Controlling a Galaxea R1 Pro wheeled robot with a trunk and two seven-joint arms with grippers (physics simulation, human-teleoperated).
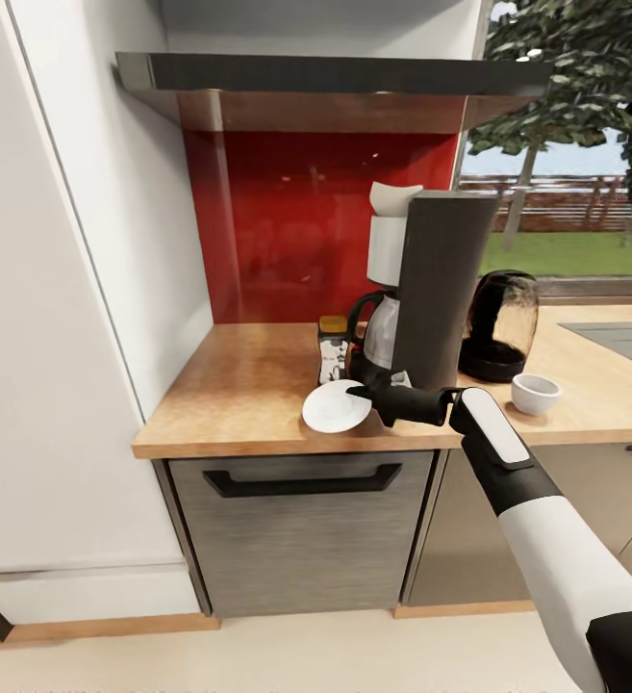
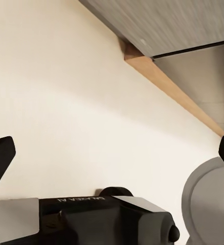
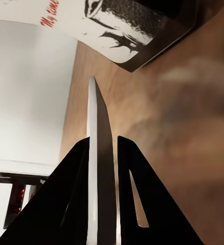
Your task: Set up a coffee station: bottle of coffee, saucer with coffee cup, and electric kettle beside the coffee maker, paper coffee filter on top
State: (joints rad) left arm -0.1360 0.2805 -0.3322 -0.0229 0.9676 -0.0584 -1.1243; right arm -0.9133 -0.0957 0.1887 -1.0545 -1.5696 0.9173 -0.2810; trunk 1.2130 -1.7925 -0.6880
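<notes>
While the right claw [image 1: 362, 392] pinches the saucer [image 1: 336, 406] by its rim, the plate hangs at the surface [image 1: 248, 385] edge, before the coffee maker [image 1: 429, 289]; the coffee cup [image 1: 535, 394] waits further right.

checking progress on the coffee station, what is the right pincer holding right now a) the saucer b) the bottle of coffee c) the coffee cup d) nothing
a: the right pincer is shut on the rim of the saucer, with its fingers pinching the thin white plate edge-on in the right wrist view, while the coffee cup sits apart on the kitchen countertop.
</notes>
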